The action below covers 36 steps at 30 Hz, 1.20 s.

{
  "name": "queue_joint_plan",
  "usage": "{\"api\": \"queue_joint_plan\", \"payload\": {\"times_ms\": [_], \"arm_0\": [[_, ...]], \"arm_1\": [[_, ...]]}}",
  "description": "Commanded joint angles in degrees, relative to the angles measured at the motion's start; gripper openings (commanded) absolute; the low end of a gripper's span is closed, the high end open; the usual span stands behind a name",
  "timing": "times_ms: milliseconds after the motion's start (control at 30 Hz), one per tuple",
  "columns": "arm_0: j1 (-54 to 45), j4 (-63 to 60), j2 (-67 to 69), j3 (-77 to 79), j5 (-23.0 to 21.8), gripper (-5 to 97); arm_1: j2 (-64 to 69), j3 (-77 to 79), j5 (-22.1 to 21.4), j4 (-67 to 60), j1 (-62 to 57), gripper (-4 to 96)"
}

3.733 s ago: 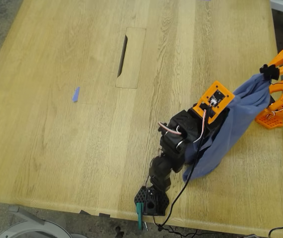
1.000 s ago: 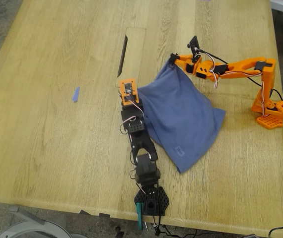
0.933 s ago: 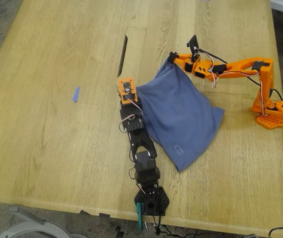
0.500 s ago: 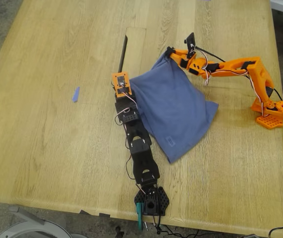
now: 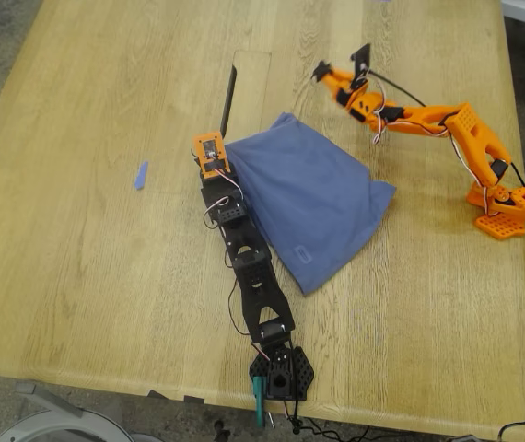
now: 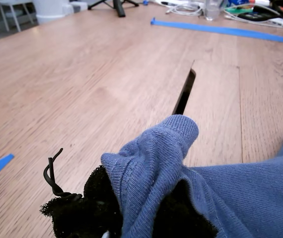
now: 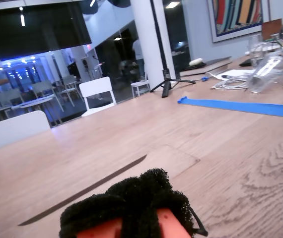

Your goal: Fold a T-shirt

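Note:
The slate-blue T-shirt (image 5: 304, 198) lies spread mostly flat on the wooden table (image 5: 106, 276); its small outlined print shows near its near corner. My first gripper (image 5: 215, 158), on the black arm, is shut on a ribbed hem corner of the shirt (image 6: 156, 153) at the cloth's left edge in the exterior view, just short of the table's slot (image 5: 228, 92). My second gripper (image 5: 320, 72), on the orange arm, is empty and hangs above bare wood beyond the shirt's far corner. Its black foam pads (image 7: 146, 191) hold no cloth.
A dark slot (image 6: 184, 91) in an inset panel lies just beyond the shirt; it also shows in the second wrist view (image 7: 82, 196). A small blue tape scrap (image 5: 140, 175) lies at the exterior view's left. A long blue tape strip (image 7: 241, 106) and clutter sit at the far edge.
Both arms dragged the shirt from the exterior view's right toward the slot. In the last half second the second gripper let go of its corner and moved away; the corner dropped flat.

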<state>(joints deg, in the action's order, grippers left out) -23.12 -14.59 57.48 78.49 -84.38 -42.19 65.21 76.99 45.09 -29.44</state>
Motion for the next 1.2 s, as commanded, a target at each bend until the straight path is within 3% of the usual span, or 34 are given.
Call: {"api": "queue_joint_plan", "payload": {"times_ms": [0, 267, 500, 800, 1000, 1100, 1167], "arm_0": [[-2.20, -0.88, 3.87, -9.32, -0.53, 0], [-0.79, 1.58, 4.31, -10.63, -0.35, 0], [-0.53, 3.96, 5.45, -10.11, -0.18, 0], [0.26, 5.36, 9.58, -3.69, 0.09, 0], [1.14, 4.92, 11.60, 0.70, 0.35, 0], [1.49, 5.19, 11.60, 0.53, 0.35, 0], [1.58, 5.54, 11.78, 0.53, 0.44, 0]], "arm_1": [[-1.14, -3.78, -0.35, 0.62, 0.00, -0.1], [-2.11, -7.82, -1.85, -8.35, 1.85, 0.0], [-10.90, -2.99, 2.72, -30.67, 6.42, 15.4], [-0.70, -42.19, 3.96, -71.19, 8.35, 18.3], [2.46, -60.03, 7.82, -94.66, 6.42, 20.7], [2.11, -64.60, 6.50, -107.31, 6.50, 21.6], [0.79, -63.81, 2.99, -110.13, 6.77, 22.5]]}}
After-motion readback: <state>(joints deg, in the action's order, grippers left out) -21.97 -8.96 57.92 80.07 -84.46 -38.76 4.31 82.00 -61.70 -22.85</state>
